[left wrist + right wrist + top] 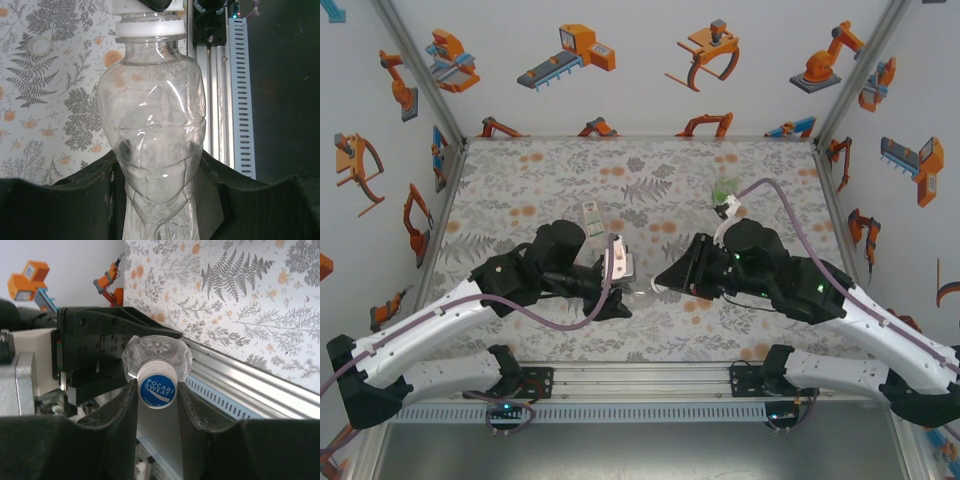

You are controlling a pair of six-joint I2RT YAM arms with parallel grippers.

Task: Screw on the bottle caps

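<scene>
A plain clear bottle (152, 120) is held lying level above the table, with my left gripper (157, 167) shut around its body. Its cap (157, 388) is white with a blue printed top and sits on the bottle's neck. My right gripper (157, 392) is shut on that cap from both sides, and the bottle's shoulder (131, 356) shows behind it. In the top view the two grippers, left (625, 297) and right (660, 285), meet end to end at the table's middle. Another loose cap (40, 46) lies on the cloth.
A bottle with a white-and-green label (591, 215) lies behind my left arm. A green-labelled bottle (725, 188) stands at the back right. The aluminium rail (225, 100) runs along the table's near edge, and patterned walls enclose the table.
</scene>
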